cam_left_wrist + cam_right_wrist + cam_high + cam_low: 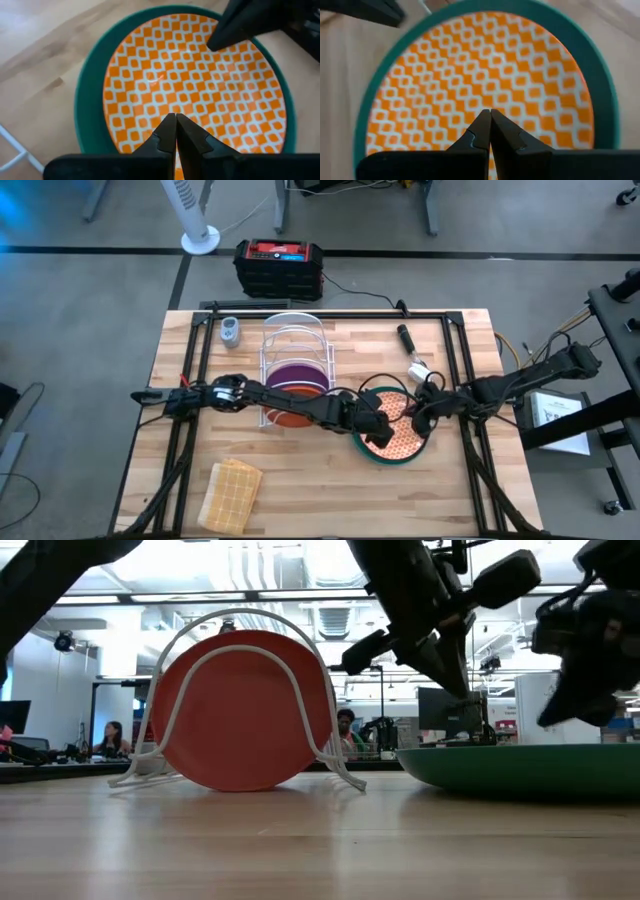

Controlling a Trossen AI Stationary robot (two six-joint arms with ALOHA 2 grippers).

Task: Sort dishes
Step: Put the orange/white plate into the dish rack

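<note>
On the bench [300, 500], the teal-green plate [372, 452] lies flat right of centre, the orange-patterned plate [400, 442] nested face-up inside it; round, they show no long axis. Both pincers hang above this stack: the left pincer [175, 120] over its near edge, the right pincer [490, 116] likewise from the opposite side, each clenched on nothing. In the white wire rack [293, 350], the purple plate [296, 375] and plain orange plate [240, 710] stand on edge.
</note>
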